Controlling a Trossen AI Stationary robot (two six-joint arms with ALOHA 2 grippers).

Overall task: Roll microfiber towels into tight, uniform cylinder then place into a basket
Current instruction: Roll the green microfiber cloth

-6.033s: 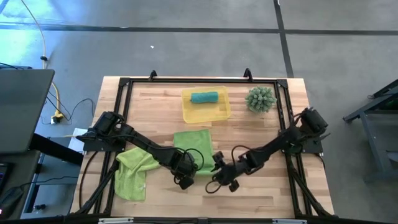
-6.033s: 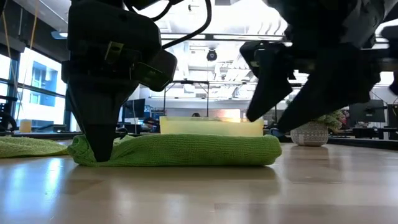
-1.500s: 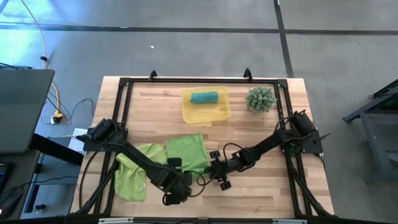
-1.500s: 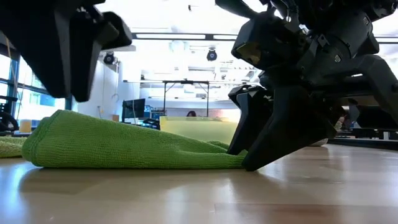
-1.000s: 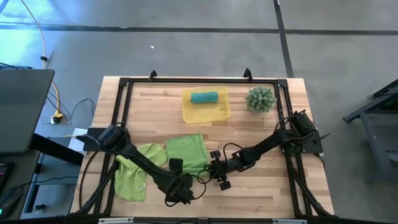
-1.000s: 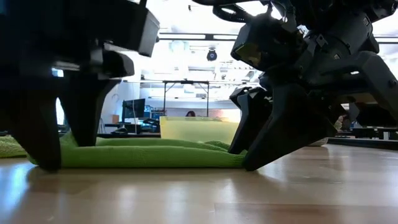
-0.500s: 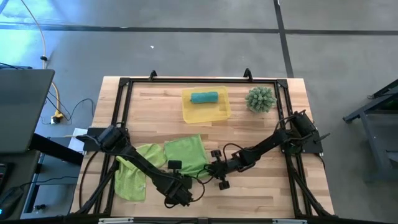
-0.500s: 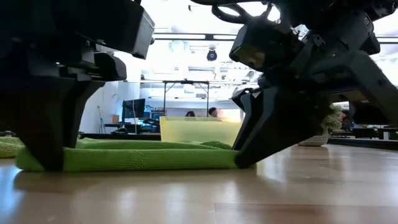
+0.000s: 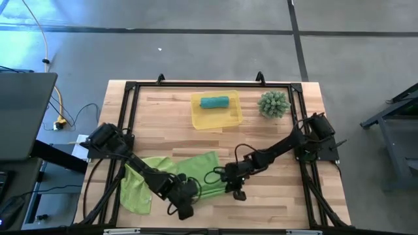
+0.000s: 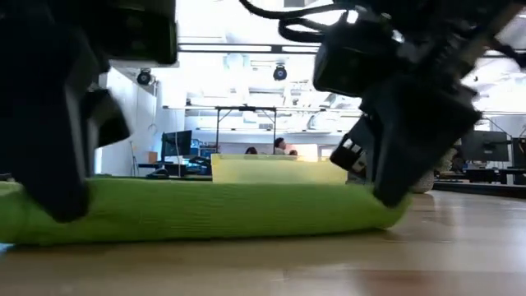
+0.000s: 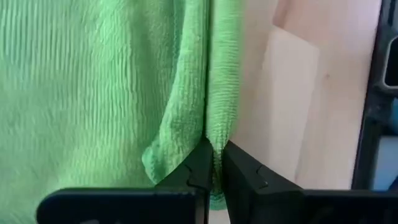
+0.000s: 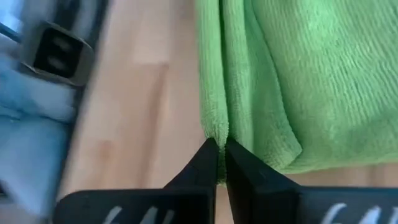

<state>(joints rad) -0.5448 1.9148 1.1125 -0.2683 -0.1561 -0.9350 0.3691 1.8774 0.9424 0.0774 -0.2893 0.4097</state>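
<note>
A lime-green microfiber towel (image 9: 199, 171) lies on the wooden table near its front edge. My left gripper (image 9: 185, 199) is shut on the left end of the towel's near edge, and my right gripper (image 9: 236, 190) is shut on its right end. In the low view that edge shows as a thick green band (image 10: 214, 210) between the two grippers. A second lime-green towel (image 9: 136, 189) lies crumpled at the left. A teal towel (image 9: 214, 102) lies rolled in the yellow basket (image 9: 225, 119) at the back. My left gripper pinches the towel's near edge (image 11: 217, 134) between its two fingertips, at the left end, where the cloth is doubled into a fold. The fingers slant down from the table's left. The rest of the towel lies on the table. My right gripper pinches the same near edge (image 12: 214, 127) between its two fingertips, at the right end, on a doubled hem. The fingers slant down from the table's right. The cloth beyond them lies flat on the table.
A spiky green ball plant (image 9: 273, 104) stands at the back right. A black frame (image 9: 130, 88) runs round the tabletop. Bare wood shows between the towel and the basket and along the near edge.
Both grippers have shut on the towel's near edge, and both wrists have rolled. The towel has slid a little toward the table's near edge. In the low view its near edge now stands thicker than before.
</note>
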